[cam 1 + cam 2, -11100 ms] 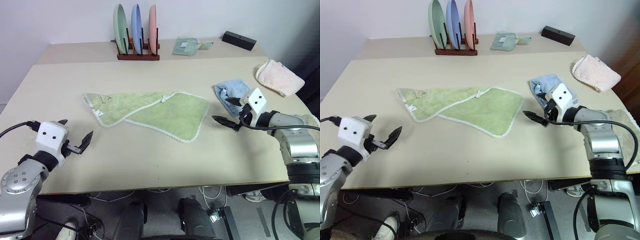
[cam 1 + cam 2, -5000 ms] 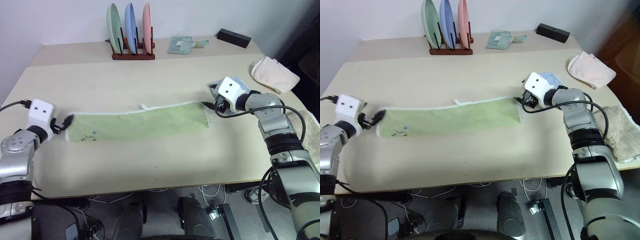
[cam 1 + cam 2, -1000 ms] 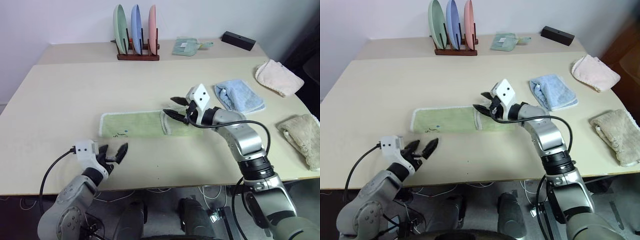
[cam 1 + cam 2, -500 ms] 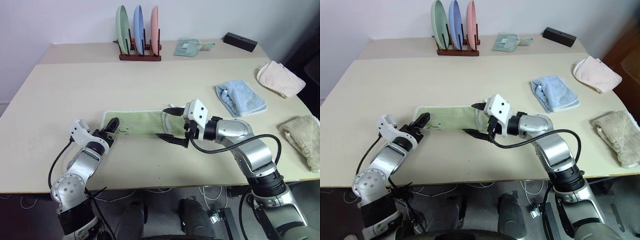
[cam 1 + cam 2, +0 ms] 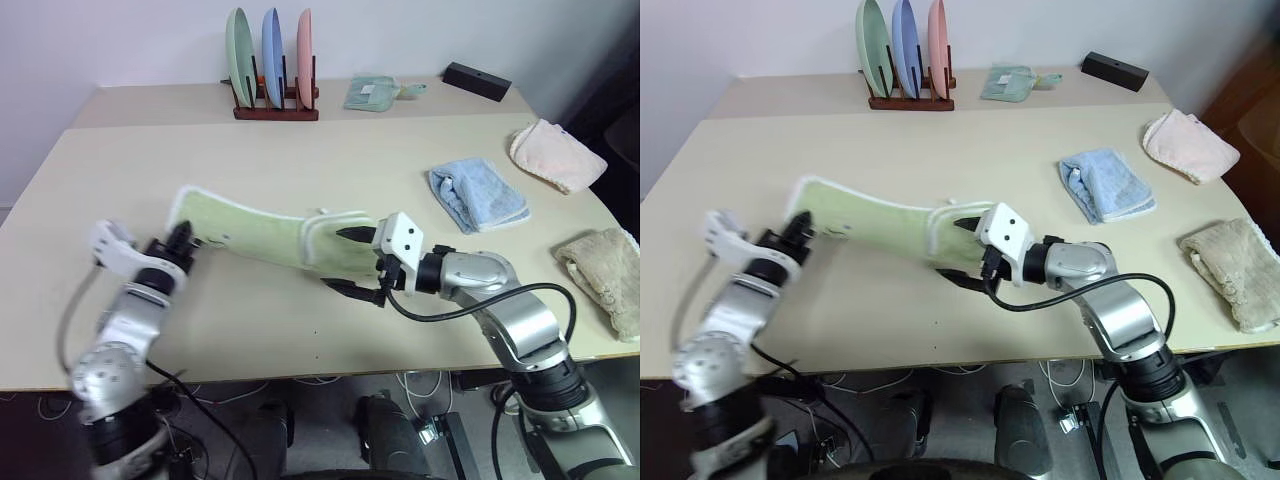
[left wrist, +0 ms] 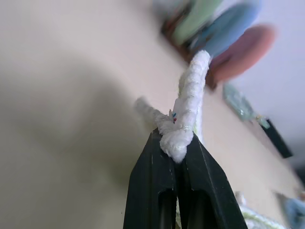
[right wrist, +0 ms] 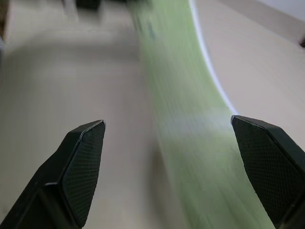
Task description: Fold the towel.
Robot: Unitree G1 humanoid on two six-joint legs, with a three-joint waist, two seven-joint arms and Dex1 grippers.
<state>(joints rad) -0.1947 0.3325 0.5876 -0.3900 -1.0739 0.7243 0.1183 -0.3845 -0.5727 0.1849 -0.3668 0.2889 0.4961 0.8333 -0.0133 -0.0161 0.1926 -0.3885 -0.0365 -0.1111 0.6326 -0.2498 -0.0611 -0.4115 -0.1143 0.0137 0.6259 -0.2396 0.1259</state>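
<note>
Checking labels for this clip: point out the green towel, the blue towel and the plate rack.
green towel (image 5: 255, 232), left eye view, on its raised middle stretch.
blue towel (image 5: 480, 197), left eye view, on its centre.
plate rack (image 5: 276, 112), left eye view, on its wooden base.

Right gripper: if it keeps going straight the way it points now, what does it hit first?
Most likely the towel. The right gripper, jaws open, points along the green strip, which runs ahead between its fingers toward the left gripper pinching the far end. Depth is unclear; it may skim just above the cloth.
</note>
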